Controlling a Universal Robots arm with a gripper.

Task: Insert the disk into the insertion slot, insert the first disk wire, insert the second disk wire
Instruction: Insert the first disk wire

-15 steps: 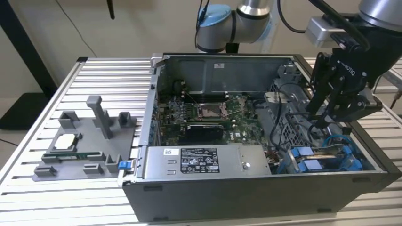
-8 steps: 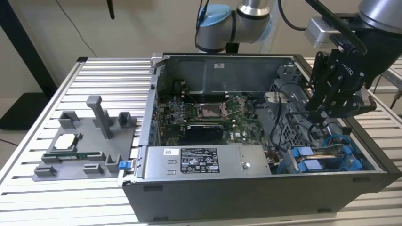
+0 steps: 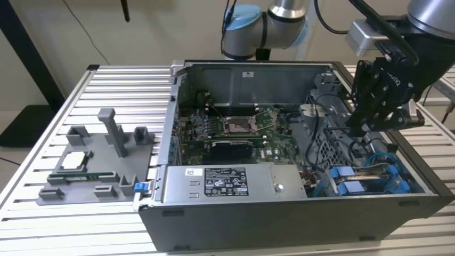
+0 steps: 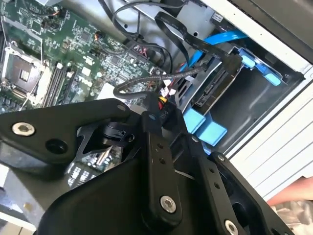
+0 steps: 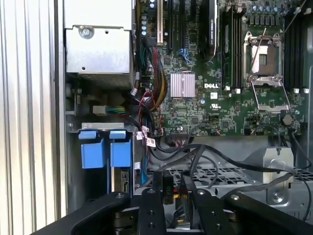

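Black cables [image 4: 146, 81] across the insertion slot [image 4: 254, 103]

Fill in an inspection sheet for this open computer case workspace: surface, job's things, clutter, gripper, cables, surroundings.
Surface: slatted metal table bearing the open computer case.
Job's things: disk sits in the insertion slot, blue carrier tabs showing.
Clutter: grey fixture holding a processor chip and a memory stick.
Gripper: gripper hovers over the drive cage end of the case, among loose wires.
Cables: black cable reaches the disk's end, blue cable beside it; whether either is plugged in, cannot tell.
Surroundings: plain wall behind the table.
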